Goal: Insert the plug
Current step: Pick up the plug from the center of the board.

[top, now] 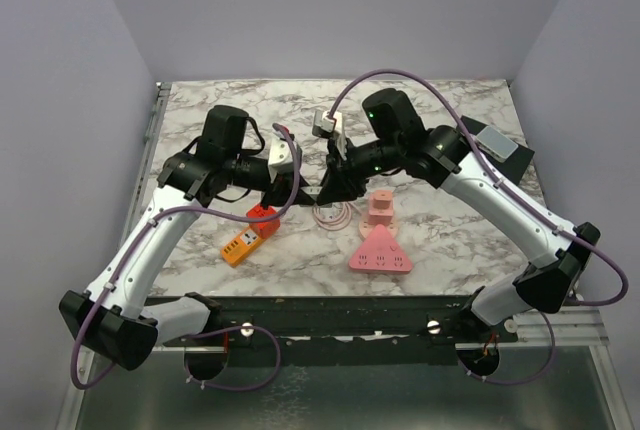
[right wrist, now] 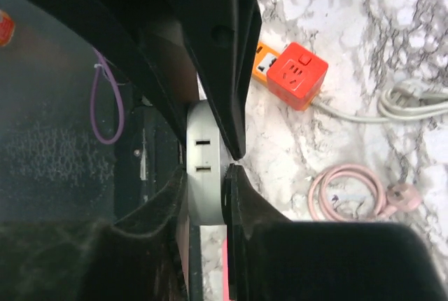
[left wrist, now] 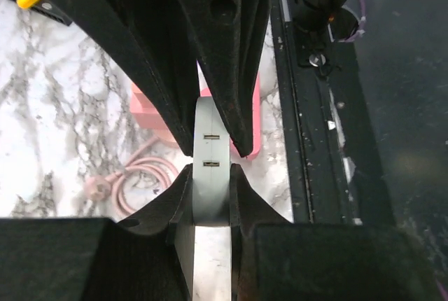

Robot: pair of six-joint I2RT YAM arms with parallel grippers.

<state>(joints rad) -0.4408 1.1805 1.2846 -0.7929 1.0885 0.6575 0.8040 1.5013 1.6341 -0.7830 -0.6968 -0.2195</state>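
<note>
- Both arms meet over the middle of the marble desk (top: 450, 220), wrists angled in towards each other.
- Left end effector (left wrist: 210, 173): clamped on a grey adapter (left wrist: 211, 129), one finger pressed to each side of it.
- Two small slots show on the adapter's face, one above the other in the left wrist view.
- Right end effector (right wrist: 206, 173): its fingers sit against both sides of the same grey block, so it looks clamped on it too.
- So the adapter hangs above the desk between the two end effectors, gripped from opposite ends.
- From above, the adapter itself is mostly hidden by the dark fingers where the arms meet.
- Down on the desk, a pink coiled cable (right wrist: 346, 192) lies just below the meeting point, with its pink plug (right wrist: 404, 194) resting flat beside the coil.
- The pink plug touches neither end effector.
- A pink cube (top: 379, 208) stands just right of the coil, and a pink triangular power strip (top: 380, 252) lies nearer the front edge.
- On the left side, a red cube socket (right wrist: 297, 75) sits right against the end of an orange power strip (top: 245, 243).
- A white cable (right wrist: 413, 101) runs from the red cube and loops across the marble.
</note>
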